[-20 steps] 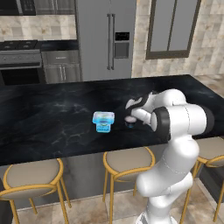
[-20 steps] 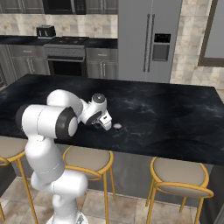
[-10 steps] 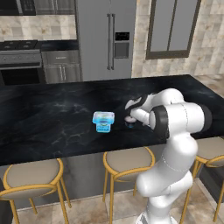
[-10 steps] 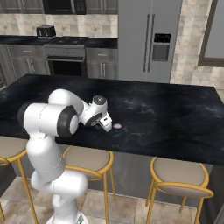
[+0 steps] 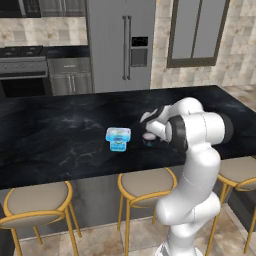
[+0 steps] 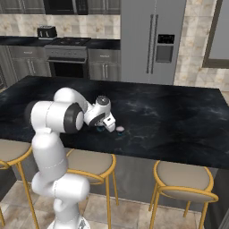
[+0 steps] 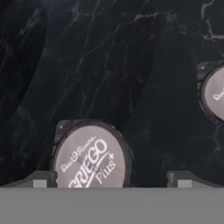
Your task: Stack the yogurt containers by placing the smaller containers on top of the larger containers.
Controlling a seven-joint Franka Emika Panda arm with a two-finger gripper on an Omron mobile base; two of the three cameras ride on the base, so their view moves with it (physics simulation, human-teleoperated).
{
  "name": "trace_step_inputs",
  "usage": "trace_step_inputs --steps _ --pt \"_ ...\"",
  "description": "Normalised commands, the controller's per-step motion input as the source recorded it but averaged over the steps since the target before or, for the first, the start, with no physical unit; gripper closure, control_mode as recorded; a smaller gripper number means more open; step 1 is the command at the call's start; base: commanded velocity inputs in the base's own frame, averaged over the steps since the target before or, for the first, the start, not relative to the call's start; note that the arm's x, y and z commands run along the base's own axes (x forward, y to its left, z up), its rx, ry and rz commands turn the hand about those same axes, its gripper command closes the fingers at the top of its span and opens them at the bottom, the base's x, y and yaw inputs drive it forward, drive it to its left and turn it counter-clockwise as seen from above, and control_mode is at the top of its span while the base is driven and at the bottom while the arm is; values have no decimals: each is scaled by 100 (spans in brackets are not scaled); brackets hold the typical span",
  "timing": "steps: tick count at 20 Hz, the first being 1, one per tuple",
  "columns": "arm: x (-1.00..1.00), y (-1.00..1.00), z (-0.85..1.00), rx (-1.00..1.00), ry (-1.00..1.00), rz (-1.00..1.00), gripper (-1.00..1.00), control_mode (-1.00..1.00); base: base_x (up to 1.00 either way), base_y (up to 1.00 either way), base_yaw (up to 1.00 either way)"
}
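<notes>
Nothing is stacked yet: the fingers [image 7: 111, 179] hover spread over one small cup [image 7: 91, 159], the blue tub [image 5: 118, 138] waiting bare nearby.

The glossy black marble-patterned tabletop [image 5: 60, 130] with faint pale veining spans the kitchen island. A light blue squarish tub [image 5: 118, 138] with rounded corners and a pale translucent top sits on it toward the near edge, and just beside the tub, apart from it, stands a small round dark cup with a pale pinkish-white lid [image 5: 149, 136]. In the hand view two such round cups rest directly on the dark stone, well apart: one lid printed with lettering [image 7: 91, 159] low in the picture, a second cup [image 7: 213, 94] at the right edge.
</notes>
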Motion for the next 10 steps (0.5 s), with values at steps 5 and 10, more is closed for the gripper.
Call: trace_step_inputs --steps 5,10 --pt "7 0 -5 0 0 0 -100 -100 0 0 0" --pt "0 0 -2 0 0 0 -100 -100 0 0 0"
